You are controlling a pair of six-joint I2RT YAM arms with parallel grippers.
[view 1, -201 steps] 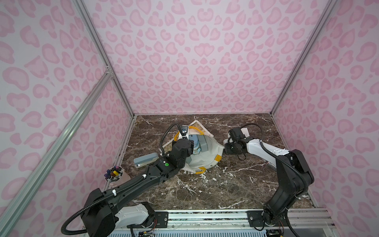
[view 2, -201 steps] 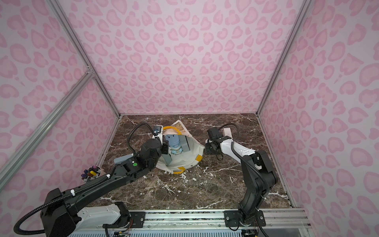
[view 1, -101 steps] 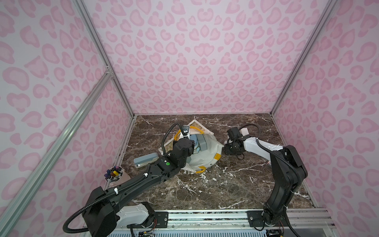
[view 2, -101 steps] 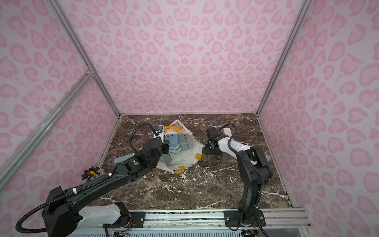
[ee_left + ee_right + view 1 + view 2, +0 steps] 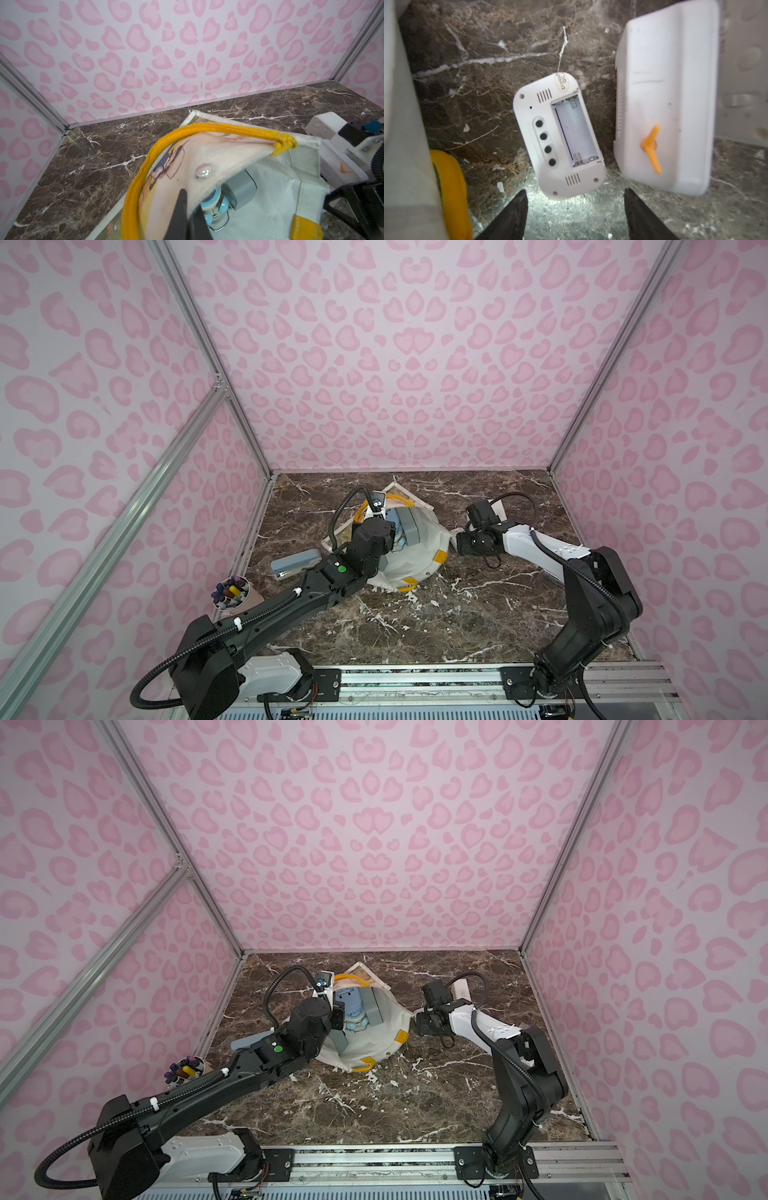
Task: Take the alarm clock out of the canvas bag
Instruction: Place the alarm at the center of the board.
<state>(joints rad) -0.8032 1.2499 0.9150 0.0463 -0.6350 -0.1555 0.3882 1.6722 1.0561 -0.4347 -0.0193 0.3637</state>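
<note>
While the left pincer (image 5: 190, 207) is clamped together on the rim of the white canvas bag with yellow strap handles (image 5: 419, 562), holding that edge raised so the mouth gapes, a light-blue twin-bell alarm clock (image 5: 216, 204) lies inside on the pale lining. It sits close against a grey rounded box (image 5: 241, 187) that is also in the bag.

The right pincer (image 5: 575, 196) hangs low over the dark brown marble surface (image 5: 477, 83), just outside the bag's right rim. Its jaws stand well apart and grip nothing. Just ahead of its tips, a white rectangular plastic digital clock (image 5: 559, 137) lies back-up on the surface, outside the bag. Its battery bay is uncovered and empty, and four dark buttons run in a row alongside. A larger white plastic box with an orange winged knob (image 5: 668, 99) lies beside that clock; whether the two touch cannot be told.

Near the left wall, a grey stapler (image 5: 297, 564) lies on the surface beside the bag, and a pale cup of markers (image 5: 232, 593) stands nearer the corner.
</note>
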